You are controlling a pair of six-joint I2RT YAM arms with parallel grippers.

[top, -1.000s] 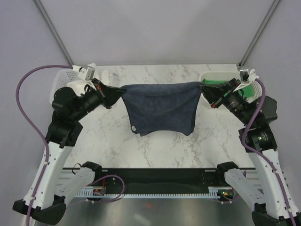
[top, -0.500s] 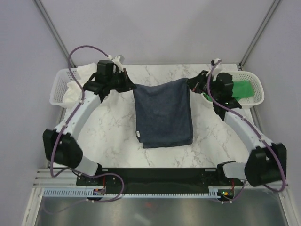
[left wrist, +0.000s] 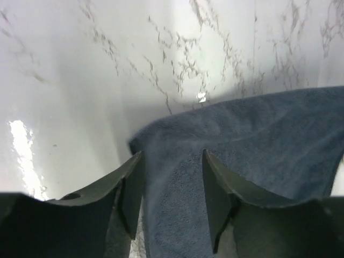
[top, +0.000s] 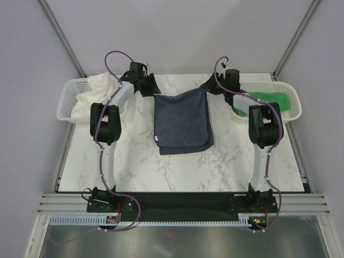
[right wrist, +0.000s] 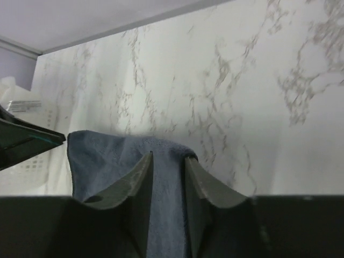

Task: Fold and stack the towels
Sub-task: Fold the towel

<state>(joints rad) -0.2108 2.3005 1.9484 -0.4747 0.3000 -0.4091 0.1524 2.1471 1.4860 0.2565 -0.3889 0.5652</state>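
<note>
Both the left arm (top: 105,121) and right arm (top: 264,122) were white-shelled with black joints, a purple cable (top: 117,52) looping from each. Black bases (top: 105,198) sat at six o'clock.

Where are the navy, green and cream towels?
Navy towel (top: 181,121): top view, centre of the folded cloth.
Green towel (top: 277,99): top view, its visible middle.
Cream towel (top: 91,94): top view, middle of the heap.

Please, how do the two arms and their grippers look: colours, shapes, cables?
The left arm and right arm have slim white links and bulky black joints. A purple cable loops along each. The left gripper and right gripper have dark, tapered wedge-shaped fingers.
</note>
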